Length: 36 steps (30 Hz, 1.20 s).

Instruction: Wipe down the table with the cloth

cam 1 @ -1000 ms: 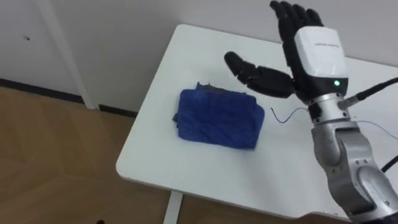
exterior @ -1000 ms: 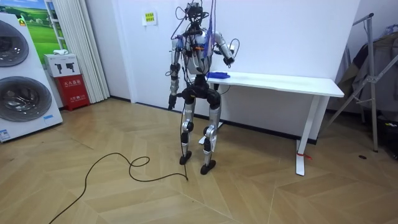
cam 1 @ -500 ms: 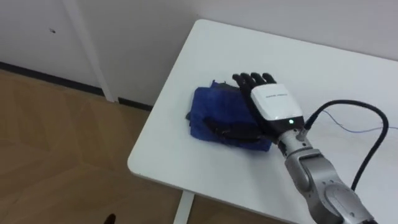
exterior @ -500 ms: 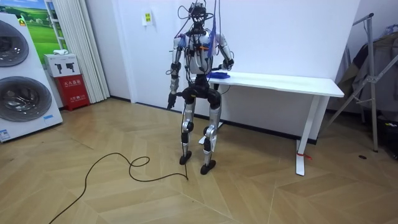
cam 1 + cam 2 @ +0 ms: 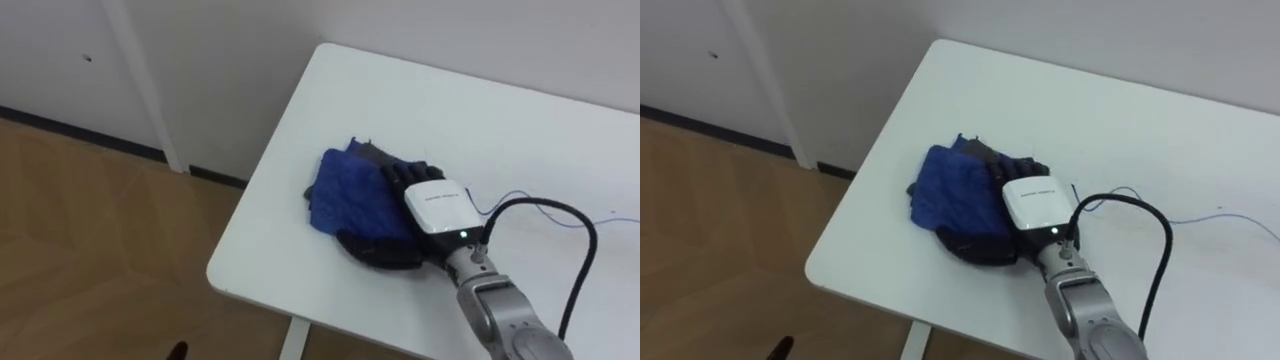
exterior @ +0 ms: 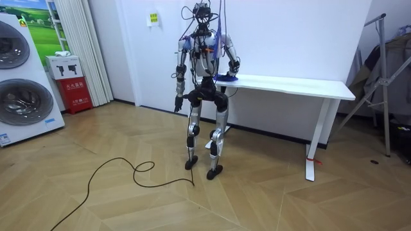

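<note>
Now my right robot hand (image 5: 435,205) has dropped onto the blue cloth (image 5: 345,185), fingers flat, pressing it by the left corner of the bench (image 5: 520,120). Cloth's still folded and not yet gripped; left robot hand (image 6: 175,107) hangs idle.

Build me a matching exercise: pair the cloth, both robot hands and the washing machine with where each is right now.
Things:
1. blue cloth
2. right robot hand
3. left robot hand
4. washing machine

Places:
A. hangs beside the robot's thigh
B. rests on top of the cloth
C. on the floor at the room view's left edge
D. on the white table, near its corner

Pairs: 1-D, 2-B, 3-A, 4-C
</note>
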Tool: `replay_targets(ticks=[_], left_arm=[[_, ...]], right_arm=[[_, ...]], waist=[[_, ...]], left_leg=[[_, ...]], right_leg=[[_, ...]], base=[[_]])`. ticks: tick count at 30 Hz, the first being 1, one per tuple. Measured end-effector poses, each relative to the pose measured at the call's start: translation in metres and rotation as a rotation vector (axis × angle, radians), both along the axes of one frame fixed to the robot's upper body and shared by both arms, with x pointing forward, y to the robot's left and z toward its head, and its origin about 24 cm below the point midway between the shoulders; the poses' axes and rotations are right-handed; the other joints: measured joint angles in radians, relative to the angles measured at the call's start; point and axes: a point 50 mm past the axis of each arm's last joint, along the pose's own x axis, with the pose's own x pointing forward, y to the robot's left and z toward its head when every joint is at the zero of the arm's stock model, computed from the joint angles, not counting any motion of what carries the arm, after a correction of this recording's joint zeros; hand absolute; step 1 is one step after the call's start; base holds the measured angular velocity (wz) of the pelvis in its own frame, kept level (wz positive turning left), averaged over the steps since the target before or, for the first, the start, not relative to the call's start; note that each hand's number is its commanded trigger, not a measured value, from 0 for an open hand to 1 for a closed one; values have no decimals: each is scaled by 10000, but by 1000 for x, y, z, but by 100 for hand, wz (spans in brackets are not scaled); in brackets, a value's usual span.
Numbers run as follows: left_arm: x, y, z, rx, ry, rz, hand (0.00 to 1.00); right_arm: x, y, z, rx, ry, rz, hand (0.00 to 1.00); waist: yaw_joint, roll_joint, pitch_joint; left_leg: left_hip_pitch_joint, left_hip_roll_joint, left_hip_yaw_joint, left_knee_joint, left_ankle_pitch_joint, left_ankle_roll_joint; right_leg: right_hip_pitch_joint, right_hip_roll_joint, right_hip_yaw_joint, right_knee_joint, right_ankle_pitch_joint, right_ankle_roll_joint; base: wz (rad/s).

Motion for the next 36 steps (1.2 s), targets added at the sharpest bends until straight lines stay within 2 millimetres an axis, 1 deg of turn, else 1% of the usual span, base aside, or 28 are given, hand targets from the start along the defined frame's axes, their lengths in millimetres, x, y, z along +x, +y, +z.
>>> replay_targets(ticks=[1,2,5,10,14,17,24,28,29,31,33,35,36], left_arm=[[-1,0,0,0,23,6,0],[-2,0,0,1,51,15,0],[-2,0,0,7,53,36,0],[-2,1,0,9,40,42,0],[-4,0,-1,-5,92,33,0],[-4,0,-1,-11,106,44,0],[-7,0,-1,-21,180,66,0],[-7,-5,-3,-105,248,-116,0],[-8,-7,-3,-140,280,-193,0],[-9,-9,-4,-187,346,-259,0],[-10,-9,-4,-233,331,-105,0],[-9,-9,-4,-241,257,16,0],[-7,-10,-4,-274,134,158,0]], right_arm=[[0,0,-1,-19,25,-11,43],[-1,-1,-2,-37,38,-40,100],[-3,-3,-3,-38,-33,-133,100],[0,-6,2,67,-808,-232,100],[1,-15,4,150,-1272,-529,100],[1,-21,5,167,-1484,-760,100],[-3,-30,3,1228,-1376,-1536,100],[1,-27,7,1888,-1103,-1754,100],[2,-25,10,2006,-992,-1716,100],[7,-21,17,2441,-778,-1735,100],[12,-13,30,2952,-616,-1512,100],[14,-10,34,3398,-446,-1420,100],[18,-10,36,3630,-292,-1463,100]], waist=[[-16,-1,4],[-15,12,11],[-18,40,32],[-78,98,48],[-202,153,69],[-225,202,101],[-258,229,100],[-261,245,94],[-270,265,92],[-224,233,77],[-216,261,131],[-208,246,135],[-244,198,166]], left_leg=[[35,-5,-8,-9,0,0],[85,-8,-15,-48,0,0],[62,-27,-22,-73,3,5],[27,-68,-1,-56,29,49],[54,-128,-107,-5,53,90],[42,-144,-106,4,66,111],[-15,-145,-111,33,66,113],[-46,-145,-138,36,67,114],[-58,-139,-124,30,67,114],[-61,-116,-13,28,68,114],[-63,-110,105,34,68,114],[-102,-110,135,29,68,114],[-119,-112,176,24,69,115]], right_leg=[[36,-4,-8,-9,2,4],[76,-4,-17,-15,4,7],[89,-13,-44,-90,13,22],[102,-42,-55,-152,13,23],[224,-102,-196,-150,9,36],[218,-121,-201,-142,19,69],[214,-128,-290,-131,18,76],[175,-118,-275,-126,18,76],[141,-106,-212,-123,18,76],[63,-89,-73,-98,19,75],[-13,-86,91,-106,19,75],[-96,-91,157,-90,19,75],[-125,-99,185,-89,19,75]], base=[[5],[3],[0],[1],[11],[0],[0],[-1],[-11],[-17],[-20],[-12],[-8]])
